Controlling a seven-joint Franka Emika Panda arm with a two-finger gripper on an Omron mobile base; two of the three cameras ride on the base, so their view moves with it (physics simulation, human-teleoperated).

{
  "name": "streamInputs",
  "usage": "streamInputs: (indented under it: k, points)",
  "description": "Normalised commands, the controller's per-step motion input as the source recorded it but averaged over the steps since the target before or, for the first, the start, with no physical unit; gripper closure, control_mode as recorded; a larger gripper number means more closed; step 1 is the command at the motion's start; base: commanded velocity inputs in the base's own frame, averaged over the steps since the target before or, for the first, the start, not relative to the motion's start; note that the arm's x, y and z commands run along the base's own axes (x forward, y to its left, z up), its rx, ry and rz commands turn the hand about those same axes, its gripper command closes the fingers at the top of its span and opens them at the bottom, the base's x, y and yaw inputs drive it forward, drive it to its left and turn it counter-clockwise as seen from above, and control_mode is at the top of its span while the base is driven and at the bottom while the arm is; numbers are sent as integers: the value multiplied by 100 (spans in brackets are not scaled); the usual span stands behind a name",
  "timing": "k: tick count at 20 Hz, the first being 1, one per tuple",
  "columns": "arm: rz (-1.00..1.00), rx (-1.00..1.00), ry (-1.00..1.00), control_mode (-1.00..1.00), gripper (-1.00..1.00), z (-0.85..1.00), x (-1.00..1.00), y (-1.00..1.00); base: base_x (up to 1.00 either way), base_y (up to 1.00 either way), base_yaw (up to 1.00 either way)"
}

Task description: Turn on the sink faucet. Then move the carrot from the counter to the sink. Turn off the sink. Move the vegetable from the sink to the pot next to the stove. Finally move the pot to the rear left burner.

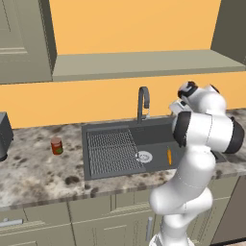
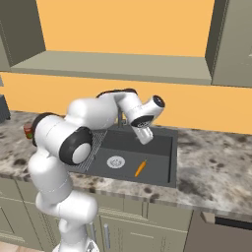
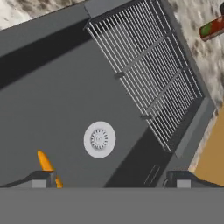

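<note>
Carrot (image 1: 169, 156) lies on the sink (image 1: 103, 132) floor, right of the round drain (image 1: 143, 156), with the ribbed drainer further left and a red can (image 1: 56, 146) on the surface (image 1: 33, 168). Above the basin, the tool (image 2: 146, 136) hangs spread, pinching nothing.

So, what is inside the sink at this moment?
Inside the sink lie the carrot on the basin floor, a round silver drain and a ribbed grid drainer. The arm covers the basin's right end in the left base view.
</note>
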Motion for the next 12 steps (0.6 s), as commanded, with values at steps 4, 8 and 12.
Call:
streamInputs:
  k: [4,8,12]
  points:
    - [13,-30,-7,-100,-100,-1,-9,-26,0,0,0]
    - [17,-30,-2,-100,-100,-15,-13,-29,0,0,0]
    - [21,-28,0,-100,-100,-30,-15,-30,0,0,0]
